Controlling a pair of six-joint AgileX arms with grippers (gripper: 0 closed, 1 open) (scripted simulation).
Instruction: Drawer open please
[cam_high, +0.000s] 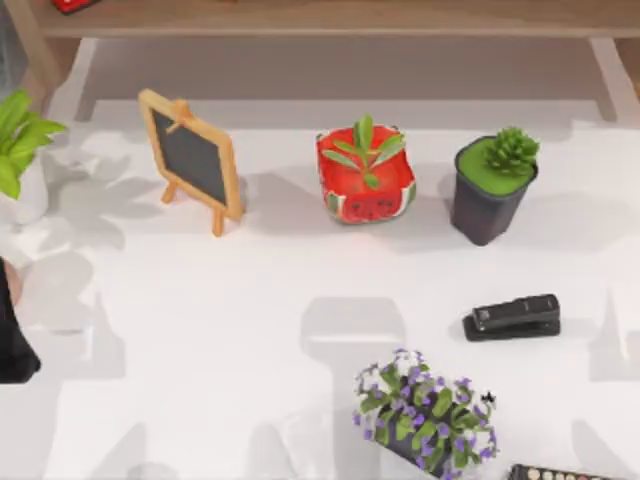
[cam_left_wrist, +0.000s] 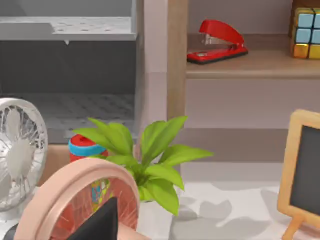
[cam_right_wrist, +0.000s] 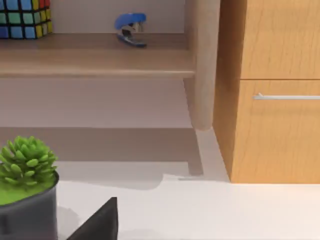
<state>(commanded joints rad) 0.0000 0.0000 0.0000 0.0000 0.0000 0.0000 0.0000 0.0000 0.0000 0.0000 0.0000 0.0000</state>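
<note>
A dark wedge of the right pincer sits closest in the right wrist view; I cannot tell whether it is open or closed. Beyond it, past the back of the desk, stands a wooden cabinet whose drawer is fully shut, flush with the panel above it. The drawer's silver handle is a slim bar running level across the front, so a grasp would have to close over it from above and below, then pull straight back toward the desk.

The right arm looks the nearer one, since its camera faces the cabinet. The left arm is parked at 9 o'clock on the desk, its pincer in a state I cannot tell.

Between the right pincer and the drawer the path looks open. The succulent pot at 2 o'clock stands to the side of it, and the shelf post rises just beside the cabinet. The black stapler at 4 o'clock, the purple-flowered plant at 6 o'clock, the watermelon pot and the chalkboard easel lie well apart from the cabinet
</note>
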